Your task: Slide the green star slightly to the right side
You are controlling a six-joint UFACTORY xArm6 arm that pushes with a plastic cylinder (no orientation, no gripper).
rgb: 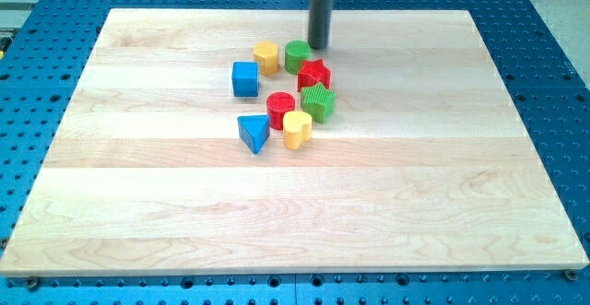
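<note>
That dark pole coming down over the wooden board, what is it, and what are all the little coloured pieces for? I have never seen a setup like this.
The pole is the end of a robot arm. It has no hand, only a rod, and it holds nothing: my tip slides along the wooden board and nudges blocks. There is one picture, from a single camera looking down at the board.

The blocks sit in a cluster: a yellow block and a green round block at the view's top, a blue cube, a red block, the ridged green star, a red cylinder, a yellow block lower down and a blue triangle. The tip stands just right of the green round block, above the red block.
</note>
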